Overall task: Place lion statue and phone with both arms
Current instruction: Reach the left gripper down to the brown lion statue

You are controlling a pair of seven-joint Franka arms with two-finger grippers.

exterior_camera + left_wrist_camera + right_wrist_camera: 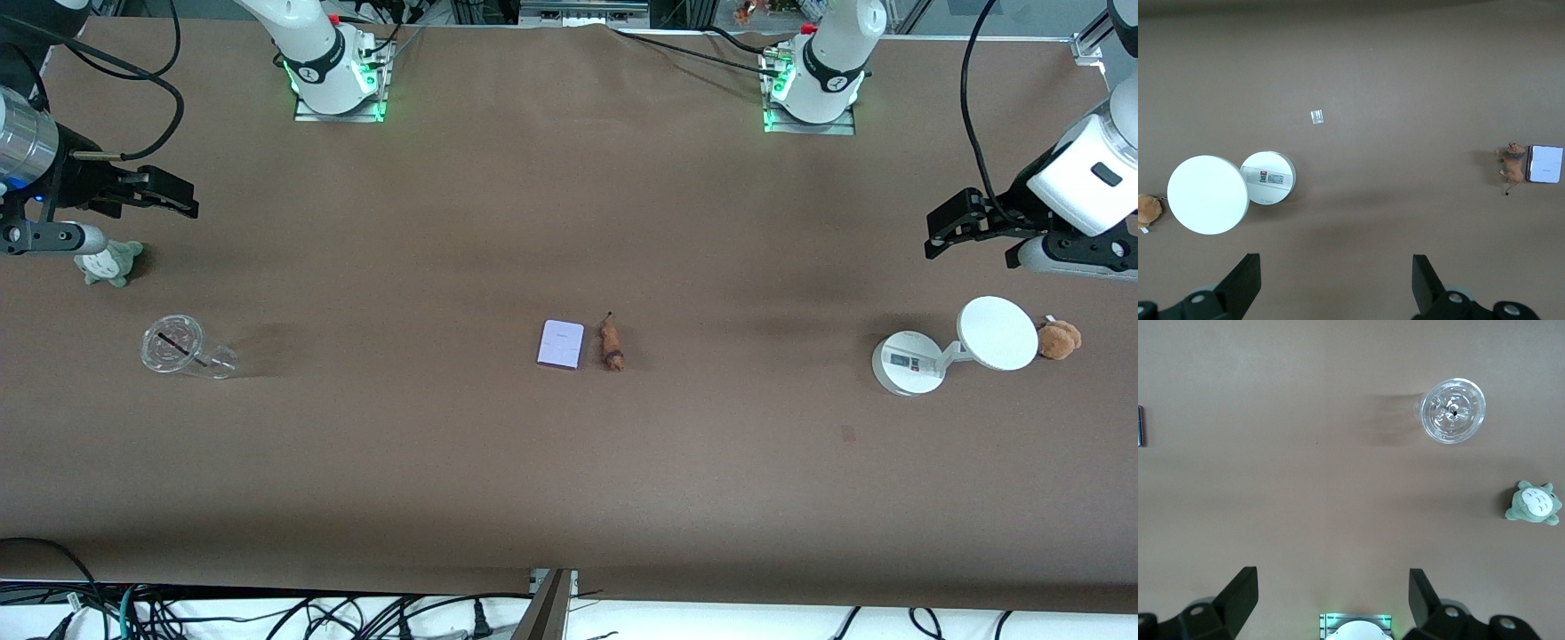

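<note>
Black left gripper and right gripper, wide open, empty.

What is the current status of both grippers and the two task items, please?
Left gripper and right gripper open, empty, waiting high at their table ends. Phone and lion statue side by side mid-table, untouched. Nothing between them and either arm.

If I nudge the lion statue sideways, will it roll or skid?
The lion statue lies on its side beside the phone; its long, rounded body could probably roll. Its legs and thin tail may catch the brown table cover, so expect short, uneven movement. It looks small, likely light.
</note>
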